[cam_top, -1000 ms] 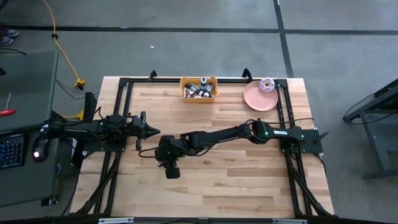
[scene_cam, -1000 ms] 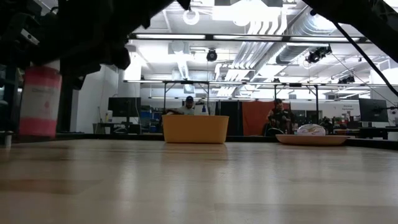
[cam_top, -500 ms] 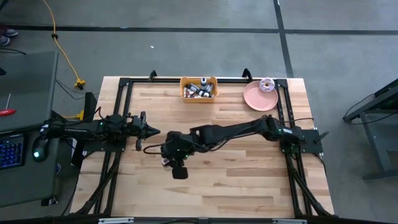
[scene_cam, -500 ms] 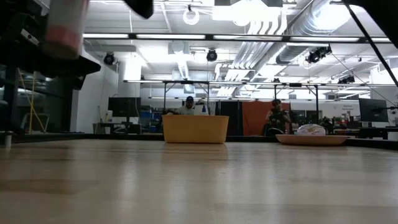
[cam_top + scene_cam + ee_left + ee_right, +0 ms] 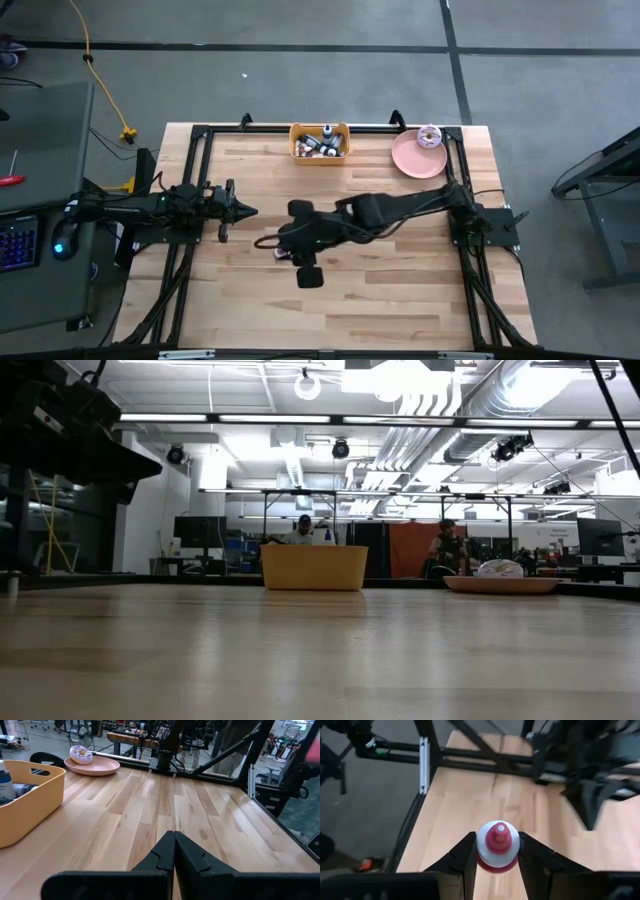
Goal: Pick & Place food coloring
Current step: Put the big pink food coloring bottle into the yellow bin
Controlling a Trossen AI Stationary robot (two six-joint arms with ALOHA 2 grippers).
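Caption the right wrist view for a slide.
Right gripper clamps a red-tipped food coloring bottle between its fingers, held above the wooden table.

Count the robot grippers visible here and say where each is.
2. The left gripper waits shut at the table's left; the right gripper holds a red-capped bottle above mid-table.

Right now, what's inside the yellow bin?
The yellow bin holds a heap of tiny food coloring bottles, with whitish caps and one blue showing. What lies under the heap is covered.
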